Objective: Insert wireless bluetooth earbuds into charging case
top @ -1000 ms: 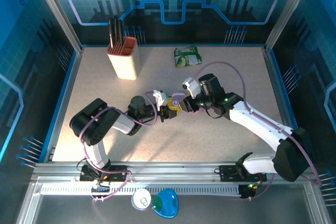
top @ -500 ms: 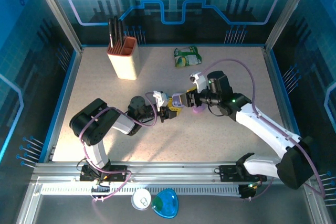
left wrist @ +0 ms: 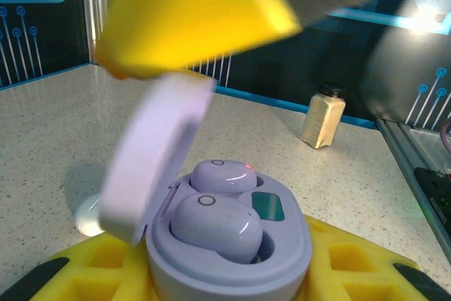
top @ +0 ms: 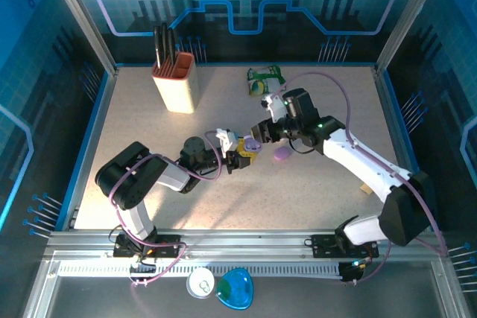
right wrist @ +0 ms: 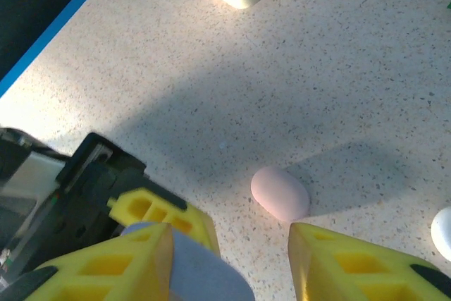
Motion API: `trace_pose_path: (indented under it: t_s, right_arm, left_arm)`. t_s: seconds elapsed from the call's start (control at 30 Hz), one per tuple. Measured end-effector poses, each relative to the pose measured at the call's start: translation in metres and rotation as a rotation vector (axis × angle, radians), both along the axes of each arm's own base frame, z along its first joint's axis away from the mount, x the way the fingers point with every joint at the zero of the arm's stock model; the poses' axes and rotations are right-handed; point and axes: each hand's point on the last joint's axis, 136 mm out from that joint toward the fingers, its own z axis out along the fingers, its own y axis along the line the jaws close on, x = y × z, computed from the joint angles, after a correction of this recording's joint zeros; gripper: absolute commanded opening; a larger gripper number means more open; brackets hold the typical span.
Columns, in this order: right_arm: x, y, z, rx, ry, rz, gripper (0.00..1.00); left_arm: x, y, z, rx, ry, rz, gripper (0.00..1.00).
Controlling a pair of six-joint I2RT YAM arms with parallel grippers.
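Lilac case (left wrist: 232,266), 2 earbuds (left wrist: 215,227) inside, in L jaws' grip; R jaws apart, empty.

Lilac charging case (left wrist: 229,259), lid included, with a green panel inside. Earbuds (left wrist: 215,225): glossy lilac, one showing a red dot. Pads (left wrist: 190,12) of the left jaws: yellow. Bench (top: 149,124): beige, fine dark speckle. Pebble-shaped case (right wrist: 280,193) beside the charging case: pale pink. Holder (top: 176,83) beyond the charging case: peach, black handles. Packet (top: 266,80): green and white.
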Motion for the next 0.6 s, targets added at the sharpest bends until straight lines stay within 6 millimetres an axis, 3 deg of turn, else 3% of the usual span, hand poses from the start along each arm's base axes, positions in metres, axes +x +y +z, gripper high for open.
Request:
trace_pose_path:
  t_s: [0.2, 0.37, 0.47, 0.6]
  right_arm:
    - [-0.021, -0.014, 0.012, 0.047, -0.014, -0.024, 0.67]
    - [-0.018, -0.030, 0.033, 0.212, 0.088, -0.134, 0.69]
    - [-0.017, -0.037, 0.028, 0.345, 0.235, -0.185, 0.70]
    - [-0.033, -0.026, 0.011, 0.452, 0.439, -0.162, 0.70]
  left_arm:
    - [0.002, 0.001, 0.002, -0.013, 0.016, 0.013, 0.26]
    - [0.002, 0.001, 0.009, -0.028, 0.013, 0.017, 0.26]
    - [0.003, 0.000, 0.021, -0.045, -0.013, 0.020, 0.27]
    - [0.002, -0.005, 0.036, -0.068, -0.046, 0.013, 0.27]
